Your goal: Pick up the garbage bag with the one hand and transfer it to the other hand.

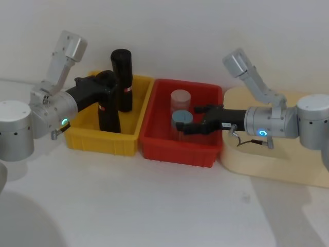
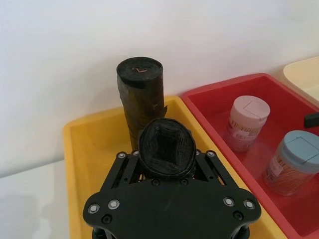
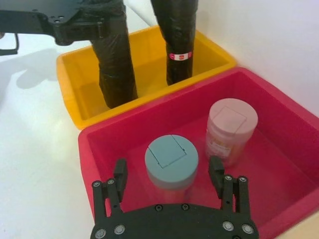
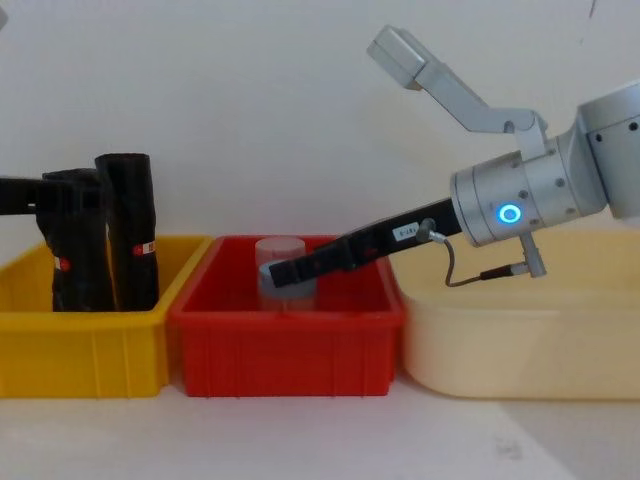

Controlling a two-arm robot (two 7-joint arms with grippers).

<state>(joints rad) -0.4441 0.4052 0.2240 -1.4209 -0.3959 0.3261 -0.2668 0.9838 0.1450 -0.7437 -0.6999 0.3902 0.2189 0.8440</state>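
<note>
Garbage bag (image 1: pixel 109 117): a black roll, upright inside the yellow bin (image 1: pixel 103 145) at frame left, just beside a second black roll (image 1: pixel 122 77). Left gripper (image 1: pixel 108 88) is clenched around its upper part. Right gripper (image 1: pixel 186 119) is in the red bin (image 1: pixel 175 153) at frame centre, its fingers spread apart on either side of a blue-lidded jar (image 1: pixel 181 116).

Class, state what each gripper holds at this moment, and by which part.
The left gripper grips one garbage bag roll near its top end. The right gripper holds nothing, open around the blue-lidded jar.
</note>
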